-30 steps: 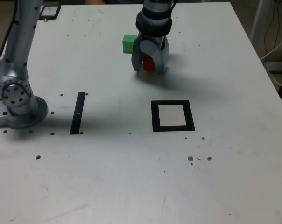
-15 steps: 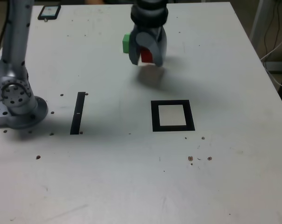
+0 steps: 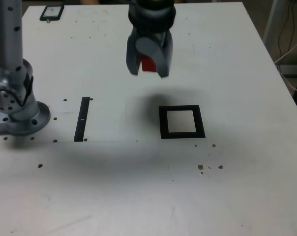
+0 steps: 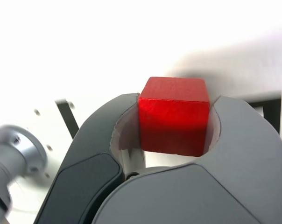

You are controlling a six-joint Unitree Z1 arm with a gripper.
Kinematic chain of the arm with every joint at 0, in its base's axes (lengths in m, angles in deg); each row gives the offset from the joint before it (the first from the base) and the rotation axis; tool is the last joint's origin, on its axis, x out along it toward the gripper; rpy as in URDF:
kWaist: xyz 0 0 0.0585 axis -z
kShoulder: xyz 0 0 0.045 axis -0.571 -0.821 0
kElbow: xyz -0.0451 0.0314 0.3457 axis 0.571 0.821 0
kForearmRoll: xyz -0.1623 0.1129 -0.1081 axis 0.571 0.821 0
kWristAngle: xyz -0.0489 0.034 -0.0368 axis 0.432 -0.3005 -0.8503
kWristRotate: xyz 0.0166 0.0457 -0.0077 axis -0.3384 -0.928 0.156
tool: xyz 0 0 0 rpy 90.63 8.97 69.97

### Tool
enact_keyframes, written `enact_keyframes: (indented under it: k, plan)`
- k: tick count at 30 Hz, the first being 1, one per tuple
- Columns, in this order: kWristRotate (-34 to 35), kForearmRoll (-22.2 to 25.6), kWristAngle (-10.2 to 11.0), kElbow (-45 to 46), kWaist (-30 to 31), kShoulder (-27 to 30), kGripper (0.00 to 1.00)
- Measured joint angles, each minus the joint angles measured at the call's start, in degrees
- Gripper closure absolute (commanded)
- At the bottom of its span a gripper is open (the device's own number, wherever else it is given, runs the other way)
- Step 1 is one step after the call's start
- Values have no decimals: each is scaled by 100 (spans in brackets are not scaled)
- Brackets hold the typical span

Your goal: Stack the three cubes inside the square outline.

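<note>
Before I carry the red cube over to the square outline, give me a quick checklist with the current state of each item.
1. Grip: gripper shut on the red cube, which sits between both jaws: ok.
2. Cube lifted off the table, shadow apart below it: ok.
3. Square outline has nothing inside: ok.
4. Table between gripper and outline free of objects: ok.
5. Cube level in the jaws: looks square in the wrist view: ok.
6. Green and yellow cubes located: neither in view: cannot tell.
</note>
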Motion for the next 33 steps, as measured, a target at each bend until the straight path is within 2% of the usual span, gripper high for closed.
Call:
enact_keyframes:
  k: [4,7,11,14,17,23,27,33]
  plan:
    - [546,36,-250,-116,650,-193,67]
    - [956,170,-338,-282,1100,-389,67]
    - [1352,258,-441,-478,1482,-538,67]
    - [1572,258,-608,-656,1640,-678,67]
    - [1653,250,-681,-769,1649,-787,67]
    - [1941,133,-969,-1056,1433,-1197,67]
    - [2024,-80,-1050,-1016,1275,-1206,67]
    - [2042,-337,-1030,-778,1033,-1207,67]
